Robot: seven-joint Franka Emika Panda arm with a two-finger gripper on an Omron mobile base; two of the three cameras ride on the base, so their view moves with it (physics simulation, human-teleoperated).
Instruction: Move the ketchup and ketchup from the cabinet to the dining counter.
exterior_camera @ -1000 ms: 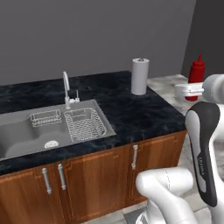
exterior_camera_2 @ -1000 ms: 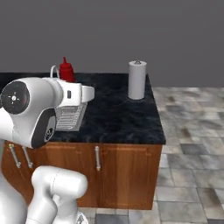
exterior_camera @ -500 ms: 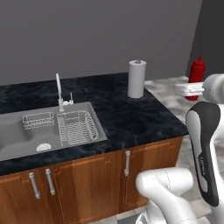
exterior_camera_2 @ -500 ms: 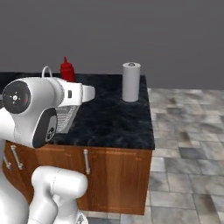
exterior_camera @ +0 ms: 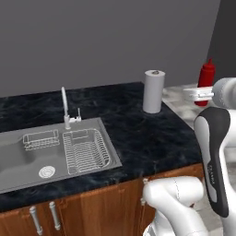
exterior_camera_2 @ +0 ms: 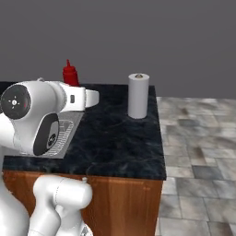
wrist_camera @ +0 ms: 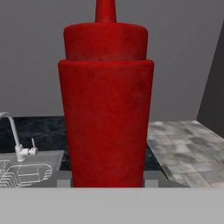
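The red ketchup (wrist_camera: 106, 105) stands so close in the hand view that its tip is cut off at the top and its foot is hidden at the bottom. It blocks much of the desk (wrist_camera: 48, 127) behind it. In the left base view nearly the whole bottle (exterior_camera: 206, 78) shows, with the white tool across it. In the right base view just its cap and shoulders (exterior_camera_2: 69, 74) peek over the arm.

The ketchup stands straight up. Its long side runs up and down, and its pointy cap is at the top.

The tool (wrist_camera: 106, 181) is partly open, and the bottle sits between its two tips. Small grey bits of the tips (wrist_camera: 64, 182) show on both sides of the bottle's foot. The tips seem to squeeze it, so the tool has hold of the ketchup. The bottle is up in the air, near the right end of the black desk (exterior_camera: 138, 138), well short of the paper roll (exterior_camera: 153, 91). A sink (exterior_camera: 27, 156) with a tap (exterior_camera: 66, 107) and a wire rack (exterior_camera: 86, 150) is set in the desk, well apart from the bottle.
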